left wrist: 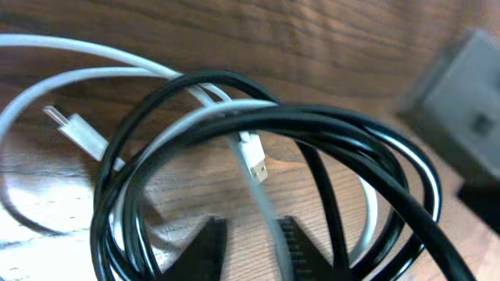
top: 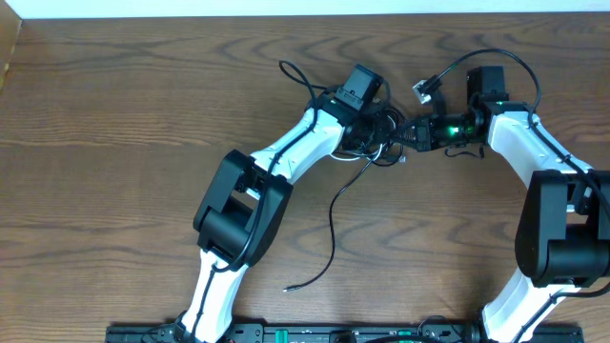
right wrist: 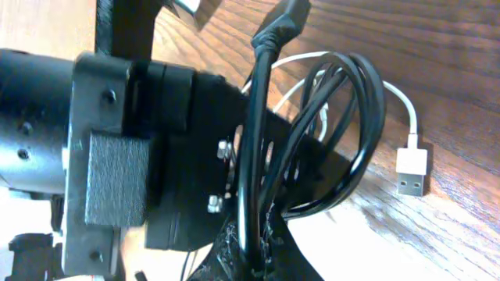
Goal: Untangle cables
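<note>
Wood table (top: 114, 191) holds the cables (top: 381, 151) in 1 coil at its far middle, between the 2 grippers. 1 loose black tail (top: 332, 224) runs lengthwise from the coil toward the near edge. The left gripper (left wrist: 250, 238) straddles the white cord (left wrist: 251, 156), jaws narrow; I cannot tell if it pinches. The right gripper (right wrist: 248, 250) is clamped on a black cord (right wrist: 252, 117).

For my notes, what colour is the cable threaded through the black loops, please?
White cable; left wrist view.

Dark wood-grain table (top: 114, 143); pale strip (top: 286, 8) along far edge, possibly wall.
</note>
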`<state>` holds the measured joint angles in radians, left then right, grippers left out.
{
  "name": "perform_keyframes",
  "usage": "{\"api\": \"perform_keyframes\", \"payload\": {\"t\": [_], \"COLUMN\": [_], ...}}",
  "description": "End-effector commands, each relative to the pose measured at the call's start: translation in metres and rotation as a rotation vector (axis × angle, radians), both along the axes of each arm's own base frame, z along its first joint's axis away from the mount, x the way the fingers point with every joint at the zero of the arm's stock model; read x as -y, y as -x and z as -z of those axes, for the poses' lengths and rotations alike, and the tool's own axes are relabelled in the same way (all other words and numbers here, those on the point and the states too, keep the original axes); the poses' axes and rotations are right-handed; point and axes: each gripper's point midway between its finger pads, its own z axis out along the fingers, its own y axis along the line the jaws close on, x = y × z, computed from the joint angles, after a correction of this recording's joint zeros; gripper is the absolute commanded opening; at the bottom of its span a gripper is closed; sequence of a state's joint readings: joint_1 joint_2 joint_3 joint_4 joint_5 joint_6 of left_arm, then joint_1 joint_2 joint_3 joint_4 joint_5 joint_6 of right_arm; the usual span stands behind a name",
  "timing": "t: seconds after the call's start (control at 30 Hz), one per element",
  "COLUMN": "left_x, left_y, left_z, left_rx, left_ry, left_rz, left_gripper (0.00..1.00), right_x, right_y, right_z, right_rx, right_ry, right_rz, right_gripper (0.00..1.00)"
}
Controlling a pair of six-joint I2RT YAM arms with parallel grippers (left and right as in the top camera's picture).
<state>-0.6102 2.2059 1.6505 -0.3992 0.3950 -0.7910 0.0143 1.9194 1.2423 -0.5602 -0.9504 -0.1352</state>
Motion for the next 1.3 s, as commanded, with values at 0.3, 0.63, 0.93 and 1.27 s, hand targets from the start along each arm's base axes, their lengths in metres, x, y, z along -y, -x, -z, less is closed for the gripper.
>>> {"api": "perform_keyframes", "payload": {"t": [0.3, 0.63, 0.93, 1.27], "left_x": [-0.005, -0.021, -0.102, -0.183], "left_y": [0.0, 0.05, 0.021, 0.036], "left_z": [-0.058, -0.23, -0.338, -0.419], "left_rx": [0.134, 0.329, 0.703, 0.95], "left_ry": [0.076, 0.61, 0.493, 0.351], "left_rz": [0.17, 0.566, 0.333, 0.061], "left_gripper": [0.07, 0.07, 0.07, 0.07], "right_x": [0.017, 0.047, 0.055, 0.067], "right_y": [-0.01, -0.02, -0.026, -0.024], "right_z": [0.013, 0.035, 0.038, 0.045], "right_rx": [-0.091, -0.217, -0.22, -0.235], "right_ry": [0.134, 0.283, 0.313, 0.379], "right_rz": [0.15, 0.387, 0.442, 0.481], "right_gripper": [0.02, 0.01, 0.01, 0.01]}}
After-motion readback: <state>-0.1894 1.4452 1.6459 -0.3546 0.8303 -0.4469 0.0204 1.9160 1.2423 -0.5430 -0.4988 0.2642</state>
